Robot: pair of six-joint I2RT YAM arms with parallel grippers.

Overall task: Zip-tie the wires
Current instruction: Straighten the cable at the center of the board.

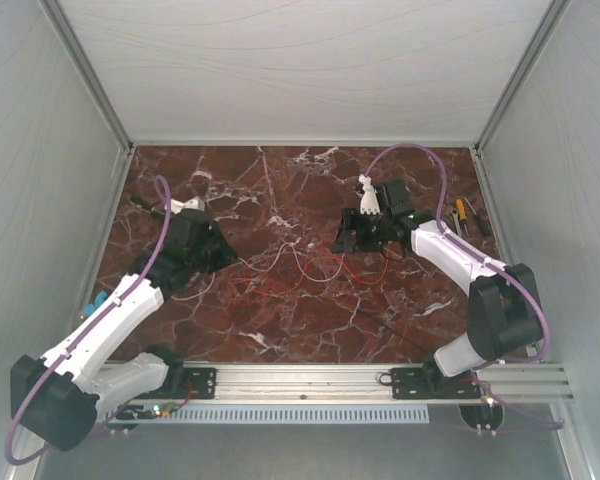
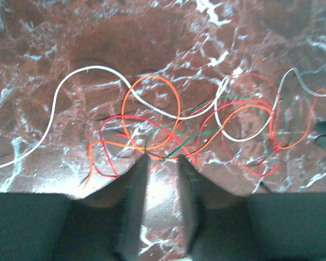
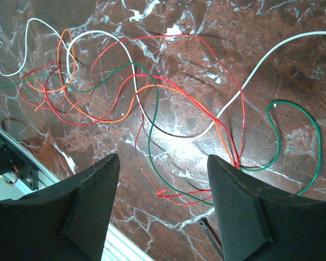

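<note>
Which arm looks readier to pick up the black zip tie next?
Probably the right. The right claw hangs open above the wires, with the zip tie just beside its finger; the left claw sits farther off.

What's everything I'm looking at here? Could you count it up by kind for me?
Robot arms: 2, the left arm and the right arm
Tangle of thin wires: 1
Black zip tie: 1
Yellow-handled screwdriver: 1
Total: 5, plus other tools at the table's edges
</note>
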